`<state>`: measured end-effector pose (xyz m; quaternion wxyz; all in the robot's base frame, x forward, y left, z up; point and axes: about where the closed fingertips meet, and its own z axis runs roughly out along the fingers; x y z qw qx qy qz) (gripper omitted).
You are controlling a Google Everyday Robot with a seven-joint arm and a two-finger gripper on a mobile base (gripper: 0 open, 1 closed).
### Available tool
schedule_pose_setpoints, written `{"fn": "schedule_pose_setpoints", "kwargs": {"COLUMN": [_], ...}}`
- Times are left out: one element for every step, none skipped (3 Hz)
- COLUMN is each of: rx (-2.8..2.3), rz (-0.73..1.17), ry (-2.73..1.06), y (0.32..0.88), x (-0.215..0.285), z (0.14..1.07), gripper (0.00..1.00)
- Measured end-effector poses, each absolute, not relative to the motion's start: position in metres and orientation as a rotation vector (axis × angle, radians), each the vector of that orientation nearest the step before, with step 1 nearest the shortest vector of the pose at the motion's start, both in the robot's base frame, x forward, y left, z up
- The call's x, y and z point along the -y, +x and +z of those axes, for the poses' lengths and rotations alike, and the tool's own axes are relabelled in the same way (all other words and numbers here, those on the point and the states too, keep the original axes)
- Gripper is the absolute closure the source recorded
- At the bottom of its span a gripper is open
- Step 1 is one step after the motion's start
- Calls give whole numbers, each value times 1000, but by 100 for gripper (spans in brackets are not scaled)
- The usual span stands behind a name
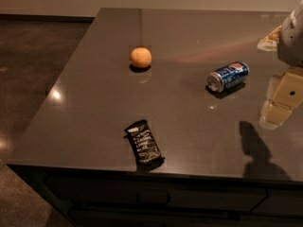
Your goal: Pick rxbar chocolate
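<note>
The rxbar chocolate is a flat black foil-wrapped bar with white lettering. It lies on the dark table close to the front edge, left of centre. My gripper hangs at the right edge of the view, above the table, far to the right of the bar and just right of the can. It holds nothing that I can see. Its shadow falls on the table below it.
A blue soda can lies on its side at the right of the table. An orange round fruit sits at the back, left of centre. My pale gripper is at the far right edge. The floor drops off at the left.
</note>
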<state>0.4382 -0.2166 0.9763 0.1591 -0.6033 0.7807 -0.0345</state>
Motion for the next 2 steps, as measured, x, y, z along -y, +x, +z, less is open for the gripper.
{"fn": "schedule_pose_setpoints", "kwargs": {"rx": [-2224, -2211], "rz": [-95, -87], "ry": [-1730, -1739], "y": [440, 443], "x": [214, 209], "z": [976, 977], "gripper": [0, 0]}}
